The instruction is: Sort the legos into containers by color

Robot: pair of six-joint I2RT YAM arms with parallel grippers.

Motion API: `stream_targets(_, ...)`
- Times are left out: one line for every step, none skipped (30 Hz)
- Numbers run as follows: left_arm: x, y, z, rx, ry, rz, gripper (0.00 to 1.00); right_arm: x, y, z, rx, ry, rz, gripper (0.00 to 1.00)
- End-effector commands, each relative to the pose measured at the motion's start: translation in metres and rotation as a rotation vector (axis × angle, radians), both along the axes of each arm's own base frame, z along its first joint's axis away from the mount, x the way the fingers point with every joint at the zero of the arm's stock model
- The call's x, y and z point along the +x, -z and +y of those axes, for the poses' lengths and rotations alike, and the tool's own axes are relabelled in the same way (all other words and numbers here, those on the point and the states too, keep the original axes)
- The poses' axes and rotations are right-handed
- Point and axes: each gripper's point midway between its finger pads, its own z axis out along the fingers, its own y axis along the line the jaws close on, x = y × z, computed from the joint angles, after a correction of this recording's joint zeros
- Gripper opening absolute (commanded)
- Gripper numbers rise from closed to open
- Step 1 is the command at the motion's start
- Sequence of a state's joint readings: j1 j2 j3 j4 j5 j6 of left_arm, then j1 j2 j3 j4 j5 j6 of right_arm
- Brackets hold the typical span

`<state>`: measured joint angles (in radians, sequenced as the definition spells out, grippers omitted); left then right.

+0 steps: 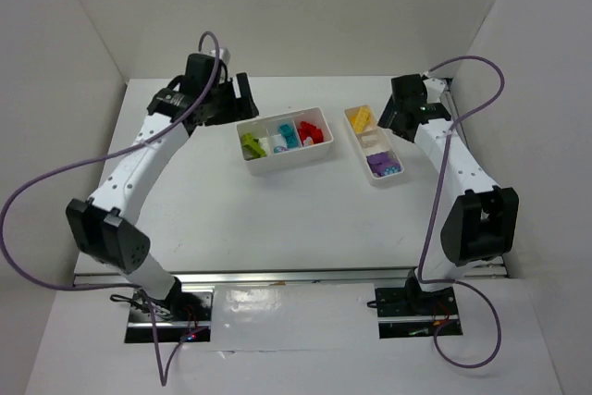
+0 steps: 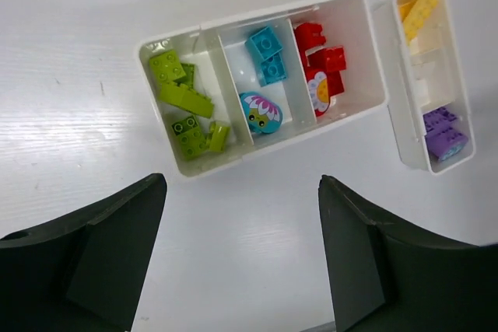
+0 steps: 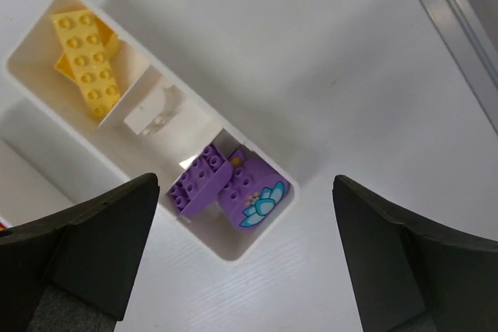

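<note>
White tabletop (image 1: 305, 219), matte; white panel walls (image 1: 305, 16) left, rear, right; metal rail (image 1: 305, 277) along near edge; even light.

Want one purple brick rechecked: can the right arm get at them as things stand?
Probably yes: the right gripper hangs open over the narrow tray, and the purple bricks lie uncovered in its end compartment.

Bright, even overhead light; soft shadows beside containers (image 1: 292, 160); faint glare streaks on table (image 2: 62, 138); wrist-view foreground soft.
</note>
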<state>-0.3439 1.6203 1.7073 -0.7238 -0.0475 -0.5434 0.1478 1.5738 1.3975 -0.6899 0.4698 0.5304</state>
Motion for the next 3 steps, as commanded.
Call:
stream_targets(-0.0099, -0.0321, 0.0110, 0.026, 0.007, -0.128, 0.88, -0.0107, -0.0326, -0.0209, -0.053, 0.104, -0.065, 1.00)
stream_targets(-0.0111, -0.0377, 0.0155, 0.022, -0.002, -0.141, 0.88, -0.0121, -0.0365, -0.0246, -0.051, 0.114, -0.076, 1.00)
stream_targets(-0.0121, -0.0392, 0.0176, 0.024, -0.010, -0.151, 0.88, -0.0146, -0.0295, -0.0234, -0.052, 0.098, -0.053, 1.00)
